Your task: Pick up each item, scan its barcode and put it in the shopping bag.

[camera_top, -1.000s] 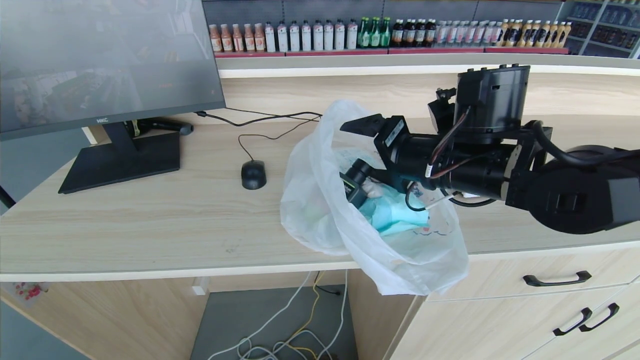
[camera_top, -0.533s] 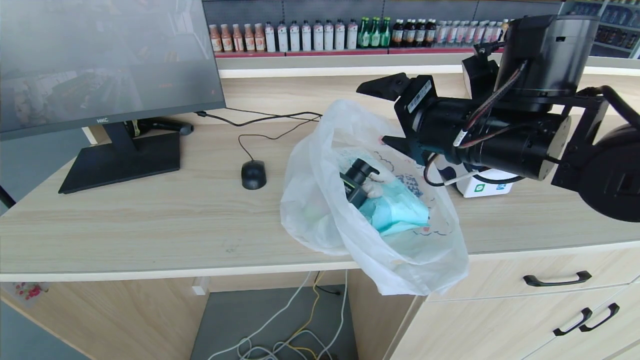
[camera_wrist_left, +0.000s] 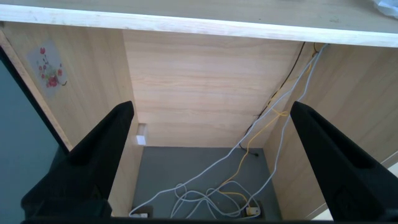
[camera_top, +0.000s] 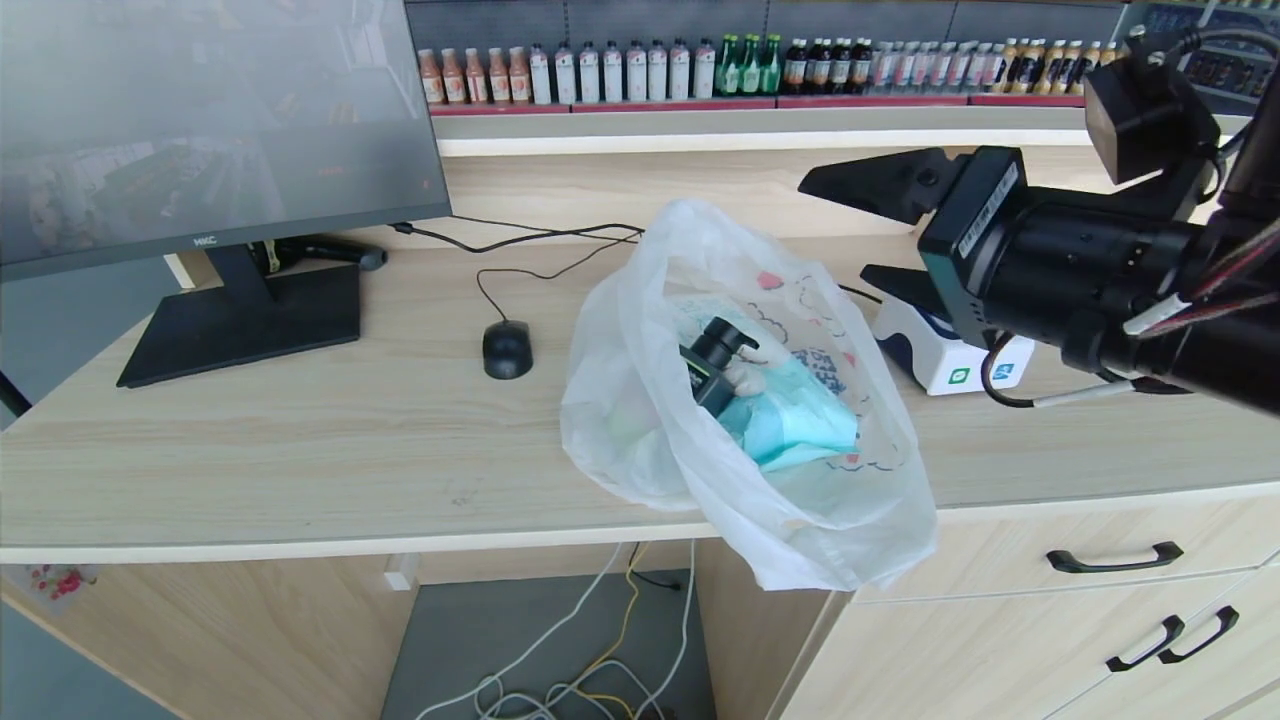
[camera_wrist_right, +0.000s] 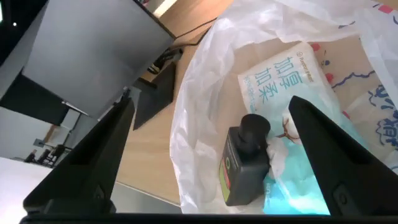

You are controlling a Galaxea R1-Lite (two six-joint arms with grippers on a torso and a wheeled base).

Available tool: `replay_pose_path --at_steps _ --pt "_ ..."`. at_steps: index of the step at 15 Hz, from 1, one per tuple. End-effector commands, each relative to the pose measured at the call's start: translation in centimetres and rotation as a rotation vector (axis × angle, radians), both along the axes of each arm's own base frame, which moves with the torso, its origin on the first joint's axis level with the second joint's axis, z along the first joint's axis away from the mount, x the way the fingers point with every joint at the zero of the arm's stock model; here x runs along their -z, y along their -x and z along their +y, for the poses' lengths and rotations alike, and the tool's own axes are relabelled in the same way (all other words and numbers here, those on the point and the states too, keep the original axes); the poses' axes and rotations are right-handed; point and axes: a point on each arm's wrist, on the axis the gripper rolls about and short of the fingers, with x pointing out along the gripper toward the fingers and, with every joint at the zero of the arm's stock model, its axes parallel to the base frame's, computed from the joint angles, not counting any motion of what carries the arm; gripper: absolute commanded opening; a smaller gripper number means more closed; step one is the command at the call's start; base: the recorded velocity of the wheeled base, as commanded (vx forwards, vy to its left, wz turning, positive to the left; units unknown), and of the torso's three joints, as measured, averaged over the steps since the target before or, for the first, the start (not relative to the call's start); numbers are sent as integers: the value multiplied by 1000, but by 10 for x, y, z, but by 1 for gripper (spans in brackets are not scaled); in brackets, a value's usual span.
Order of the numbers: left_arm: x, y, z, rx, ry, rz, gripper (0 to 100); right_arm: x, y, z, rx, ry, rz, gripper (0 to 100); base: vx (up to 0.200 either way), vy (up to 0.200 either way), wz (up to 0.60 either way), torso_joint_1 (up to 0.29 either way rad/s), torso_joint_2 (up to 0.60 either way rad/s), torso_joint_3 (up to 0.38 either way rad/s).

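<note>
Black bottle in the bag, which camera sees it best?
The right wrist view: it looks into the bag, so the black bottle is close, pump top and side showing. The head view shows it farther off. The left wrist view faces cables.

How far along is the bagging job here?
Done: a black pump bottle and a teal soft pack lie inside the translucent white plastic shopping bag. In hand: nothing; the right gripper is open beside the bag, the left gripper open too. Left: whether more items wait cannot be told.

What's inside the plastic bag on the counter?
Inside the shopping bag a black bottle with a black pump top lies against teal-and-white soft packs. Anything deeper, under them, is covered.
</note>
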Motion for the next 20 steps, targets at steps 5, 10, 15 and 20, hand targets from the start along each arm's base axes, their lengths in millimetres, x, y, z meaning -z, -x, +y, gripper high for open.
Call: replay_pose_path --at_steps 5,10,15,20 --pt "0 0 0 0 0 0 100 56 112 -80 -57 373 -281 100 0 0 0 0 0 0" --pt "0 0 0 2 -1 0 100 136 155 -106 -251 583 -427 100 0 0 0 0 0 0" --pt "0 0 0 2 -1 0 100 185 173 -115 -388 656 -310 100 0 0 0 0 0 0" --pt "0 0 0 2 -1 0 100 218 208 -147 -386 721 -226 100 0 0 0 0 0 0"
